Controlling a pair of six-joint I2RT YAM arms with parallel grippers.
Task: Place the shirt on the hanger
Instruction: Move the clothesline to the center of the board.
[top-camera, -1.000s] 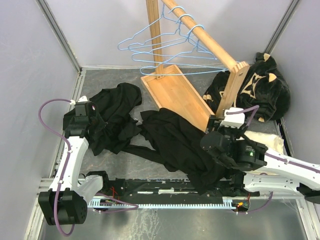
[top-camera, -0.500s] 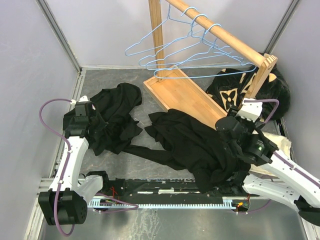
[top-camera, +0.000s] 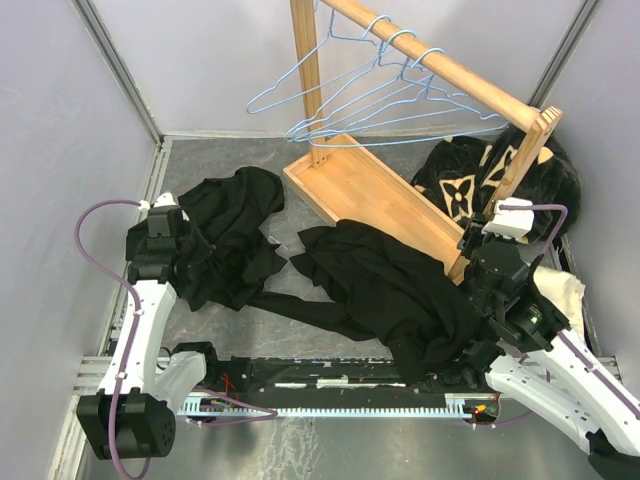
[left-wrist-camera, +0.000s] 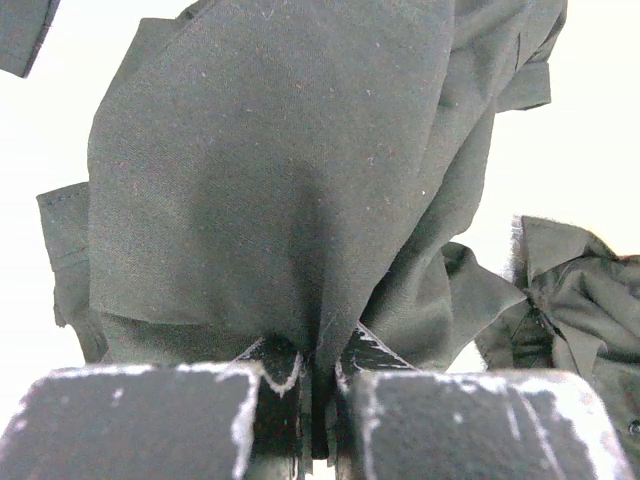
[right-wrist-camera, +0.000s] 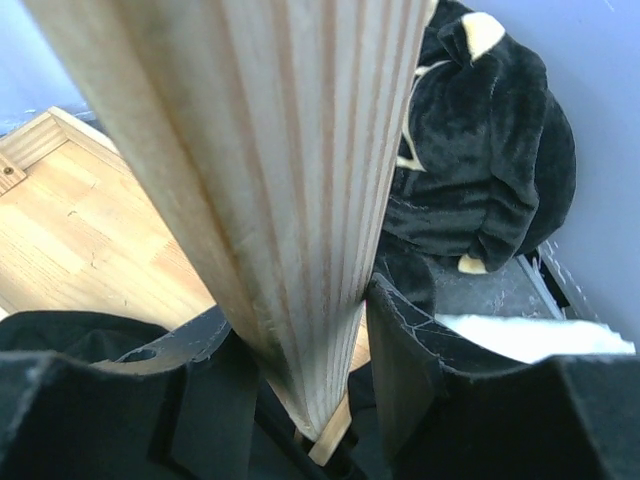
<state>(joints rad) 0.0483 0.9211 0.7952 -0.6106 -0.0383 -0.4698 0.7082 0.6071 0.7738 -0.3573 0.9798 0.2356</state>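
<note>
Black thin woven cloth, matte, with stitched hems and soft creases: that's the shirt (top-camera: 235, 215), bunched in a rumpled heap on the grey table (top-camera: 215, 160), left of centre. L gripper (left-wrist-camera: 312, 365) has its fingers pressed together on a fold of it, and the cloth fans out from the pinch in the wrist view. L arm is white w/ black joints. It rises from its base at the near-left corner w/ the forearm running away from the camera and the wrist turned inward over the heap.

Second black garment (top-camera: 380, 285) is the same plain cloth but sprawls wider at centre. One thin strip trails left and its near edge drapes onto the front rail.

Hangers (top-camera: 395, 112) are thin light-blue wire triangles w/ hook tops, hung in a cluster on the round rail of the wooden rack (top-camera: 450, 75). The rack is pale straight-grained timber w/ a flat tray base.

Plush garment (top-camera: 470, 180) is fuzzy black w/ tan motifs, piled behind the rack's right post.

R gripper (right-wrist-camera: 300, 305) straddles that post w/ one finger on each side and wood filling the gap. Can't tell if they pinch it. R arm reaches in from near-right w/ the wrist up against the post.
</note>
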